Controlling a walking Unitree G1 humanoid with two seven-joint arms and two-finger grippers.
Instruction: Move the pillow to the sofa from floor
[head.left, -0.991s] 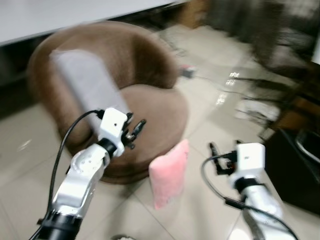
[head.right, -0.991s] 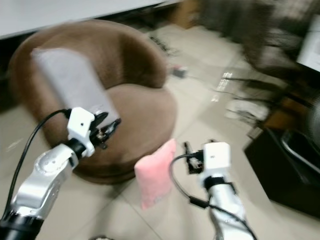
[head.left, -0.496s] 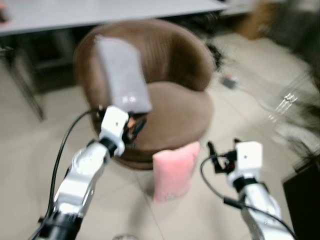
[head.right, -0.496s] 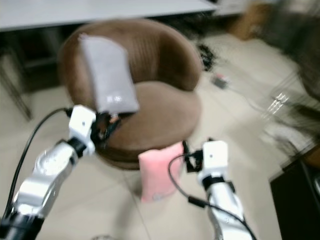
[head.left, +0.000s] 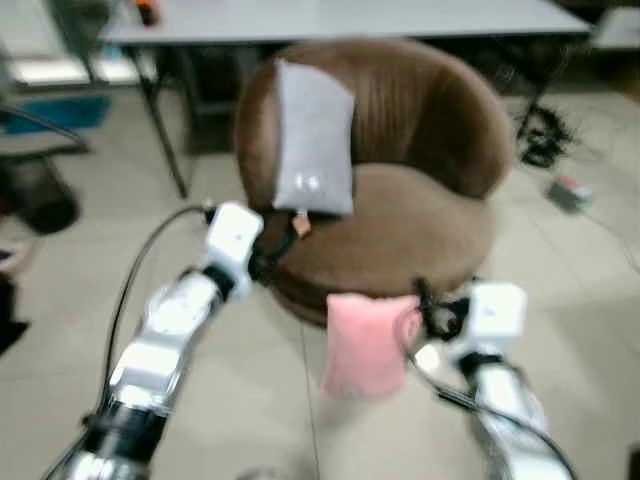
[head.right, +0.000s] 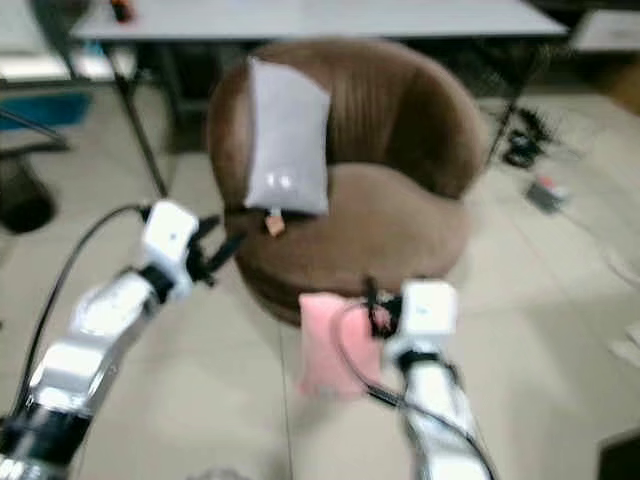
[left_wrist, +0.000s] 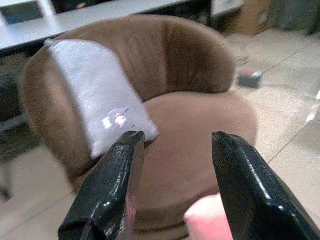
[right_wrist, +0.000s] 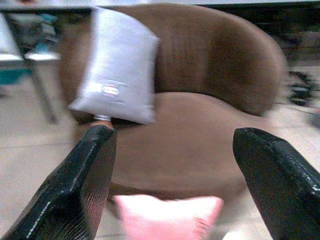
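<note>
The round brown sofa (head.left: 400, 200) now sits nearly square in front of the robot, where a second ago it lay off to the left with dark furniture crowding the right edge; the whole picture has swung, so it is the camera that turned and the chair has likely stayed put. That lines the robot up with both seat and pillow, which suits an approach. A long grey table (head.left: 330, 18) runs behind the chair, and the tiled floor (head.left: 90, 260) spreads around it. A grey cushion (head.left: 312, 140) leans upright against the sofa's back, on its left side. The pink pillow (head.left: 366, 343) stands on the floor, touching or just short of the sofa's front edge; it has not been lifted yet. It now appears almost between the arms, closer to the right one. The left gripper (left_wrist: 172, 187) hovers beside the seat's left front, fingers spread apart and holding nothing. The right gripper (right_wrist: 172, 182) hangs just beside the pillow's upper right corner, spread wide and empty, aimed at the seat with the pillow below it
</note>
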